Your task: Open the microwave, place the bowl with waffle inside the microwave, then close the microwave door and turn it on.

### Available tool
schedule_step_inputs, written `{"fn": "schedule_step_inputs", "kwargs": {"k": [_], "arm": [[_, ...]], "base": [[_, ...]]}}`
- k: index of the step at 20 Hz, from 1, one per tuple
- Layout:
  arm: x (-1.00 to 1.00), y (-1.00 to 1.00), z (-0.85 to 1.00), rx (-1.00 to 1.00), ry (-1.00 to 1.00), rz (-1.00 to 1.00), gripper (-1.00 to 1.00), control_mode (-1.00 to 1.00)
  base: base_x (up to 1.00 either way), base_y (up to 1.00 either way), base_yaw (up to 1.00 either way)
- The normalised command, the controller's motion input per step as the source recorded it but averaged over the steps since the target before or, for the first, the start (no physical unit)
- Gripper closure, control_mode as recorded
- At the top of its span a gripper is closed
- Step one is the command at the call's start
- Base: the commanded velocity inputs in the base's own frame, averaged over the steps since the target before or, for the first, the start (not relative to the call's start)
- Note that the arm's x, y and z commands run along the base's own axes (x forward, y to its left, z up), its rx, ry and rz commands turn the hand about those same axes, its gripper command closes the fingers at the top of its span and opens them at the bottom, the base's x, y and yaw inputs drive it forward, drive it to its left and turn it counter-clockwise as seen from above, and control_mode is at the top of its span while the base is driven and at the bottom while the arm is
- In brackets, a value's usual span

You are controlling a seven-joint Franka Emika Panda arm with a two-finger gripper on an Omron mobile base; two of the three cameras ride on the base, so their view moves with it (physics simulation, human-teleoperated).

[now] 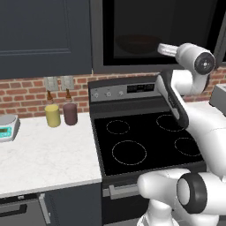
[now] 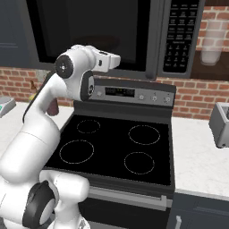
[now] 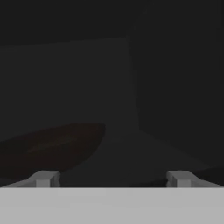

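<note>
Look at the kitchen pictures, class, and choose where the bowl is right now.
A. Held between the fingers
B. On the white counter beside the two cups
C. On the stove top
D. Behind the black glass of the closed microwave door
D: the bowl shows dimly as a reddish-brown shape through the dark glass of the shut microwave door.

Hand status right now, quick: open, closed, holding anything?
Hand: open, fingertips set wide apart, nothing between them; bowl sits ahead inside the microwave.
</note>
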Motion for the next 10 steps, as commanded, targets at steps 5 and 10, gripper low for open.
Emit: {"fn": "schedule_step_inputs", "kwargs": {"k": [5,10], "arm": [[0.37,-0.03,0.02,0.00,0.07,0.07,-1.00,-1.00],[0.14,-0.03,0.08,0.00,0.08,0.03,-1.00,-1.00]], "base": [[0.00,0.00,0.00],[0.00,0.00,0.00]]}}
